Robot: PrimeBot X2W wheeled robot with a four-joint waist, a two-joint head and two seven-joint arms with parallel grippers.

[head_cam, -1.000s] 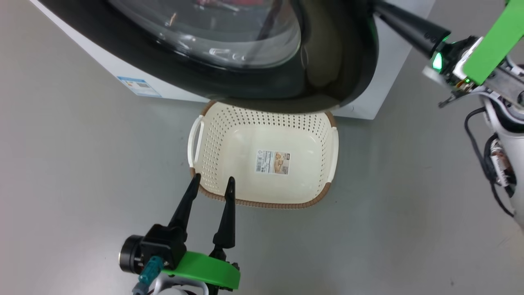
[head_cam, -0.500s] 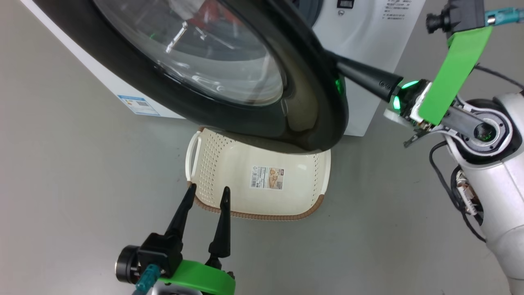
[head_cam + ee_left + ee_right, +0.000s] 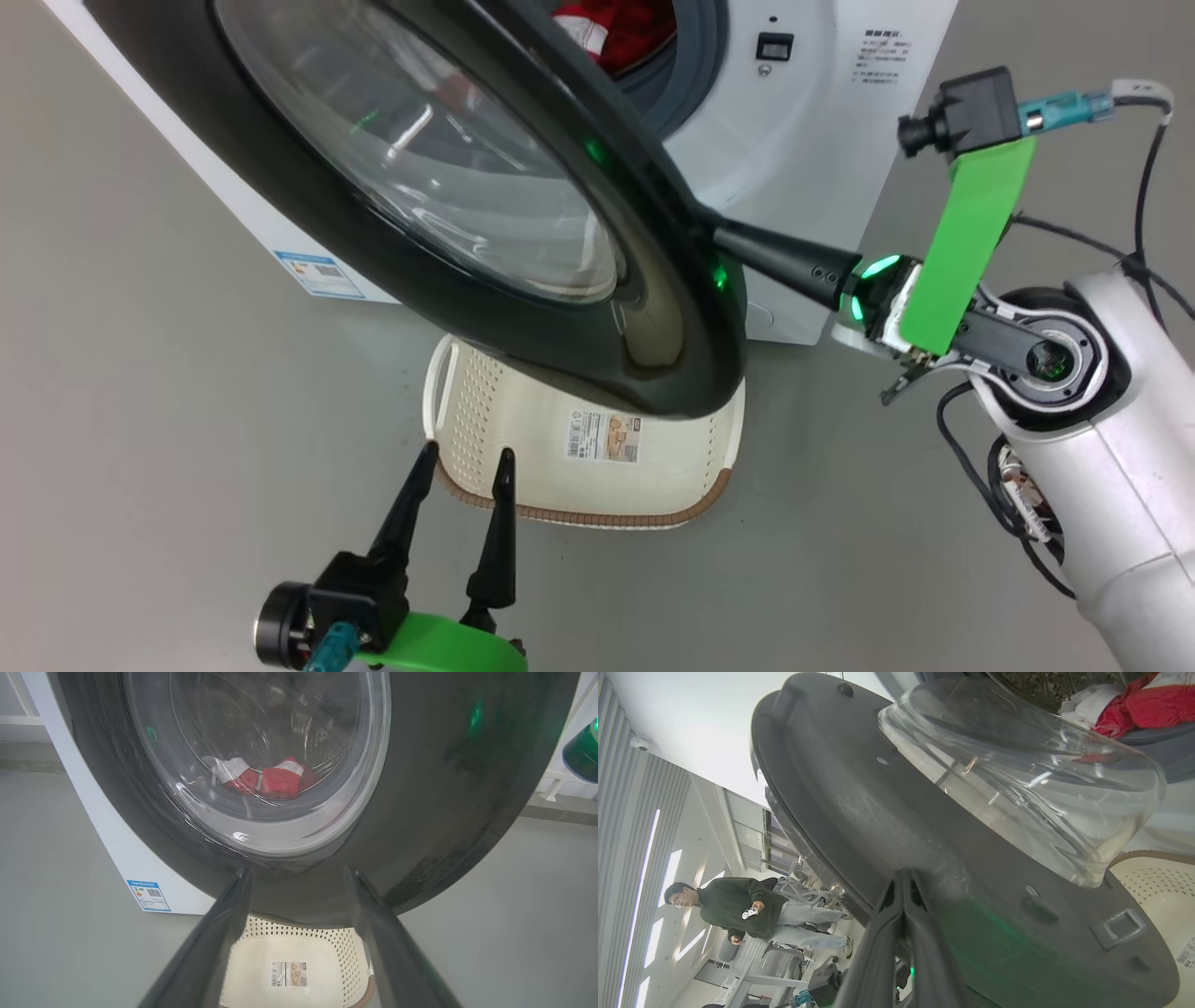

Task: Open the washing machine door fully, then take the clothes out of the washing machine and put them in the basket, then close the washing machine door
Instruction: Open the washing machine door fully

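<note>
at the lower left of the head view, my left gripper (image 3: 467,452) is hovering with its 2 fingers spread wide and holding nothing, the tips just over the near left corner of the basket (image 3: 579,515). the basket is sitting empty on the floor, and the washing machine door (image 3: 439,196) is overhanging its far half. over the last second the door has been swinging wider. its free edge was lying close to the cabinet, and now a gap is showing behind it, with the clothes (image 3: 621,28) lying red and white in the drum mouth. the whole view has been shifting too, so my head is moving as well. further right, the white front of the washing machine (image 3: 822,121) is coming into sight. at the right, my right gripper (image 3: 724,238) is pressing its 2 fingers, shut together on nothing, against the door's inner face near the edge. i am judging the door only partly open, so i am needing to push it further round before reaching in.
</note>
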